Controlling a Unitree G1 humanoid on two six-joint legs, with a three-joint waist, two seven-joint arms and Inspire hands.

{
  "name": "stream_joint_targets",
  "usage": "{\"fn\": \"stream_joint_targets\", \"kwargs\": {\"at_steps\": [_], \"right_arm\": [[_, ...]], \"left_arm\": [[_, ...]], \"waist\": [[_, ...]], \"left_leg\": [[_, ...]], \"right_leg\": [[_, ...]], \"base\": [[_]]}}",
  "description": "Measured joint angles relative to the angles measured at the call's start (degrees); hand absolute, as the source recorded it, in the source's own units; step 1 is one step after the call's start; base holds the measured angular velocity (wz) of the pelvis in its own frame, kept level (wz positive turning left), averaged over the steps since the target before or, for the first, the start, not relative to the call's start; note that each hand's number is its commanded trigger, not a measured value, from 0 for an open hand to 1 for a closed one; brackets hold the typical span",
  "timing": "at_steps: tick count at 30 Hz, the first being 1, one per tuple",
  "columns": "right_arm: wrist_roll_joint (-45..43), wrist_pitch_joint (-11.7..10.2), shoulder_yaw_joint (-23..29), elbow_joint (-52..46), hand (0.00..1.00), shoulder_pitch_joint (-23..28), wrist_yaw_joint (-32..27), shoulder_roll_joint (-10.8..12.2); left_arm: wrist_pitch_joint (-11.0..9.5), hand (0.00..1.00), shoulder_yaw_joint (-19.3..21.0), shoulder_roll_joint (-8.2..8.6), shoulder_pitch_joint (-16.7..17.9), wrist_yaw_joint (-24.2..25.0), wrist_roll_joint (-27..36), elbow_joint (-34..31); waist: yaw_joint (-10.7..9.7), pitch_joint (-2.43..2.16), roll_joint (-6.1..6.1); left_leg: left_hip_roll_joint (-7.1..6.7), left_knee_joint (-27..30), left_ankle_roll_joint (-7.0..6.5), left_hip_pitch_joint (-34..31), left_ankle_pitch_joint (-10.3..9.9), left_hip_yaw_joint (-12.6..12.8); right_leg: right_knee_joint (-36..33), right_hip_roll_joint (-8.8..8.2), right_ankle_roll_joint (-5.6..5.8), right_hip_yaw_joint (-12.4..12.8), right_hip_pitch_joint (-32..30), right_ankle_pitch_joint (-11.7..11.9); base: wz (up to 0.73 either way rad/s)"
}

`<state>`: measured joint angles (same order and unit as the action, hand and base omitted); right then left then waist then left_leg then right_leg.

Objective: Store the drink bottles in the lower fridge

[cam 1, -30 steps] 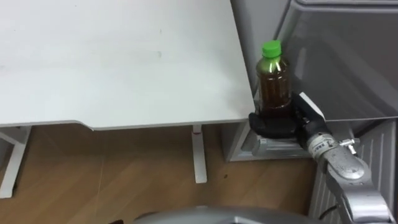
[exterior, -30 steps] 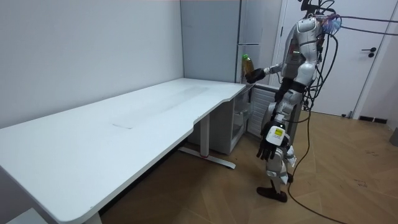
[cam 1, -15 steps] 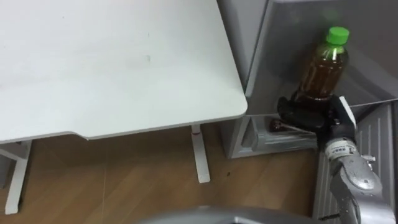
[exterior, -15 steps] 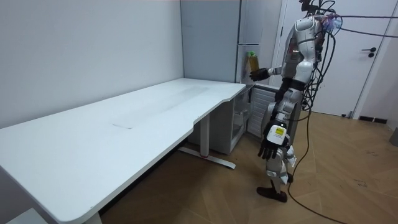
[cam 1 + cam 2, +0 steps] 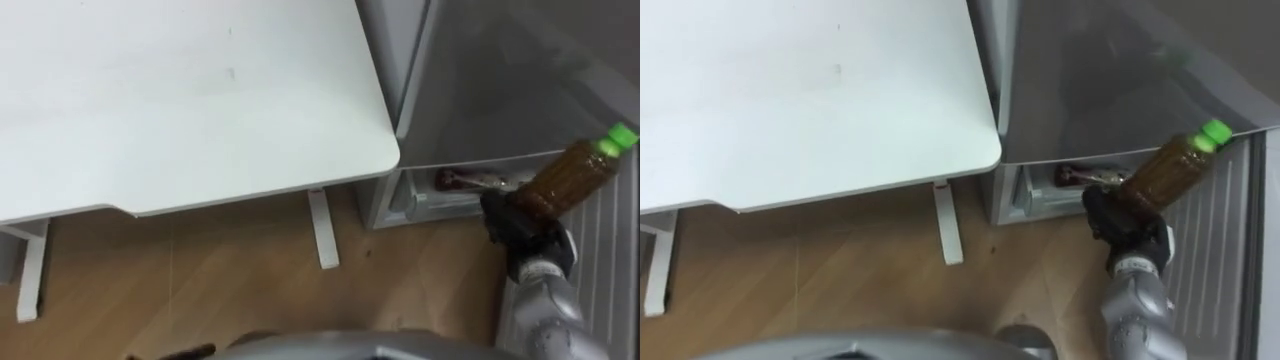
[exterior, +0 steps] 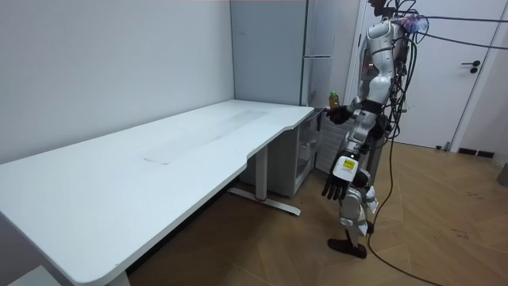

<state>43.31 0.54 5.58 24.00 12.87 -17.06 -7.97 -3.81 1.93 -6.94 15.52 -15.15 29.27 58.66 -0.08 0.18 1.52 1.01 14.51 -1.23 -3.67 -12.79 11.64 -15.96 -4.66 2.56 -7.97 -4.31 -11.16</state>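
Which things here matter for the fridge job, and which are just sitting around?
Job: green-capped brown drink bottle; right hand, fingers curled round it; open lower fridge.
Just there: white desk; left hand, hanging open; white door.

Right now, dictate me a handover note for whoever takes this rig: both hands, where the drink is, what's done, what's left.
Right hand: shut on the brown plastic drink bottle with the green cap, held tilted, cap up and to the right, close to the grey fridge's open lower compartment.
Left hand: open, hanging at the robot's side, holding nothing.
Done: bottle is off the white table; compartment open, a dark reddish item lying inside.
Left: set the bottle inside, release.
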Motion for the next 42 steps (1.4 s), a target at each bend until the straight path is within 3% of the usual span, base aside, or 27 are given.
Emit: {"fn": "stream_joint_targets", "kwargs": {"at_steps": [2,5,11,13,17,19,22,31,33,42], "right_arm": [[3.64,-0.86,-0.12,4.51,1.00,-2.94,-0.62,-0.06],[9.56,-2.00,-1.32,10.10,1.00,-6.70,-1.70,-0.66],[20.34,-2.65,-1.98,22.89,1.00,-19.27,-1.82,-2.16],[25.91,-2.93,-1.98,27.58,1.00,-24.17,-1.53,-3.94],[32.23,-2.99,-1.93,31.83,1.00,-30.43,-1.49,-6.07],[35.52,-2.99,-1.97,34.87,1.00,-33.94,-1.53,-8.06],[35.95,-3.00,-1.97,36.10,1.00,-37.28,-1.40,-9.94],[38.16,-3.00,-1.98,36.21,1.00,-41.70,0.42,-15.12],[38.16,-2.99,-2.01,36.21,1.00,-42.84,0.10,-15.36],[39.66,-2.25,-2.11,36.18,1.00,-48.93,0.93,-17.41]], "left_arm": [[-0.47,0.00,-0.10,-0.02,-1.60,0.02,-0.04,0.43],[-0.53,0.00,-1.75,-0.13,-3.81,0.10,0.22,0.75],[-0.52,0.00,-2.36,-0.29,-8.25,0.65,-0.17,1.18],[-0.54,0.00,-2.36,-0.42,-11.62,0.71,-0.03,3.04],[-0.54,0.00,-3.94,-1.00,-14.43,0.54,0.01,3.92],[-0.50,0.00,-6.17,-1.27,-16.13,0.15,-0.07,4.22],[-0.94,0.00,-6.90,-1.84,-17.50,-0.88,0.53,4.14],[-1.69,0.00,-10.10,-3.85,-17.69,-2.40,0.50,2.73],[-1.84,0.00,-10.10,-4.29,-17.78,-3.01,0.52,2.68],[-2.68,0.00,-11.73,-5.74,-17.88,-4.63,0.53,0.42]], "waist": [[0.18,0.47,0.08],[0.35,0.46,0.22],[1.20,1.28,-1.07],[2.26,1.50,-1.37],[3.67,1.93,-2.01],[5.08,2.30,-2.60],[5.37,2.86,-3.52],[6.67,3.22,-4.21],[6.69,3.45,-4.63],[6.41,3.46,-5.38]], "left_leg": [[0.11,0.68,-0.04,-1.77,0.02,0.27],[0.16,1.65,-0.36,-4.66,0.27,0.41],[0.53,7.65,-0.64,-14.93,0.24,0.36],[0.55,10.34,-1.04,-19.37,0.27,0.08],[0.44,13.53,-1.44,-25.41,0.30,-0.45],[0.55,15.84,-1.61,-29.02,0.26,-0.51],[0.53,18.42,-1.65,-33.99,0.53,-1.07],[0.63,22.37,-1.92,-43.13,0.77,-1.58],[0.53,23.29,-1.95,-44.25,0.76,-1.50],[0.02,27.11,-2.62,-49.30,0.26,-1.44]], "right_leg": [[-0.84,-0.03,-0.15,0.16,-1.82,0.09],[-2.25,-0.30,-0.25,0.07,-5.10,0.15],[-8.15,-1.05,-0.77,0.03,-15.47,-0.07],[-10.96,-1.43,-1.01,0.07,-19.92,-0.22],[-15.37,-2.12,-1.63,0.34,-26.37,-0.66],[-17.83,-2.39,-1.99,0.60,-30.18,-1.00],[-20.70,-2.92,-2.50,-0.08,-34.91,-1.65],[-24.50,-3.39,-2.84,-0.02,-43.74,-1.73],[-25.29,-3.86,-3.08,-0.33,-44.88,-1.91],[-30.64,-5.60,-3.33,-0.07,-50.52,-3.40]], "base": [[-0.13],[0.00],[0.02],[0.08],[0.04],[0.02],[0.17],[0.04],[0.07],[0.06]]}}
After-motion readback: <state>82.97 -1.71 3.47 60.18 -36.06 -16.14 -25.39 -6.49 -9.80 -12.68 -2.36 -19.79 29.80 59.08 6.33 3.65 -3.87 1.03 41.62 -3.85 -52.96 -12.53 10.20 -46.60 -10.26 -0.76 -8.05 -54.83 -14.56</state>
